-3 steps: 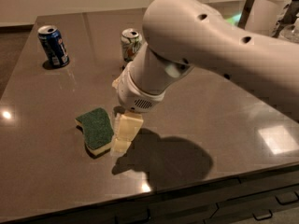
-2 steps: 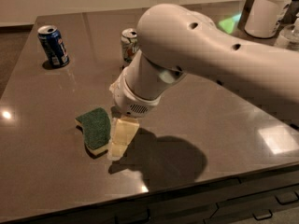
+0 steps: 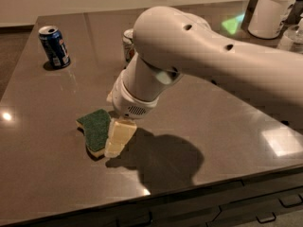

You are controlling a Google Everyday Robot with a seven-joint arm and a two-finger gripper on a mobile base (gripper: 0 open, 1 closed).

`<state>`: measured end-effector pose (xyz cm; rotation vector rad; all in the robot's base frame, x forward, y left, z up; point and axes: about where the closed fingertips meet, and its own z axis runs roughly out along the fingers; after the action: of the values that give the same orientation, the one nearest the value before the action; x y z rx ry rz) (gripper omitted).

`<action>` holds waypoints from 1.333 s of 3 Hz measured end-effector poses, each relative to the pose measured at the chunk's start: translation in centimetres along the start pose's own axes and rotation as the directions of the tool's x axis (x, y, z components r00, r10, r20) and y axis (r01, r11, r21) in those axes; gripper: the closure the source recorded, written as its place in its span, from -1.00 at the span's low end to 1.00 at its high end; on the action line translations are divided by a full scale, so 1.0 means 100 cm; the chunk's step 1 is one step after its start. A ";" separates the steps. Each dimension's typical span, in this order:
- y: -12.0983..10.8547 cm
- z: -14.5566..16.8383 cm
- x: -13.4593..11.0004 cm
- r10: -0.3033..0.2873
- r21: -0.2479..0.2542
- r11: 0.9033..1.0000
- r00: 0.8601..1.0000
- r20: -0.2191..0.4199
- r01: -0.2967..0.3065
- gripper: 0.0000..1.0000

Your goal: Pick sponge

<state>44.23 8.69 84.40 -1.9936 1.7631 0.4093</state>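
Observation:
The sponge (image 3: 96, 130) lies flat on the dark table (image 3: 42, 108), green scouring side up with a pale yellow base showing at its near edge. My gripper (image 3: 117, 137) hangs from the big white arm and reaches down at the sponge's right edge. One pale yellow finger (image 3: 119, 136) shows, touching or just beside the sponge's right side. The other finger is partly hidden, so I cannot tell how the gripper stands on the sponge.
A blue soda can (image 3: 54, 47) stands at the back left. A second can (image 3: 128, 44) stands behind my arm, partly hidden. A white container (image 3: 273, 11) stands at the back right. The table's front edge runs well below the sponge, with drawers (image 3: 265, 207) under it.
My arm and gripper have shifted left and down, closing on the sponge's right edge. The sponge has stayed in place.

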 end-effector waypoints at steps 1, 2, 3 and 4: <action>0.001 -0.002 -0.002 -0.006 -0.007 1.000 1.000 0.002 0.006 -0.17; 0.001 -0.004 -0.002 0.000 -0.009 1.000 1.000 0.006 0.000 0.28; -0.005 -0.015 -0.003 0.015 -0.005 1.000 1.000 0.015 -0.015 0.76; -0.015 -0.032 -0.002 0.038 0.005 0.999 0.999 0.029 -0.039 1.00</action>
<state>45.49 7.33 87.48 -1.9428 1.7854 0.4434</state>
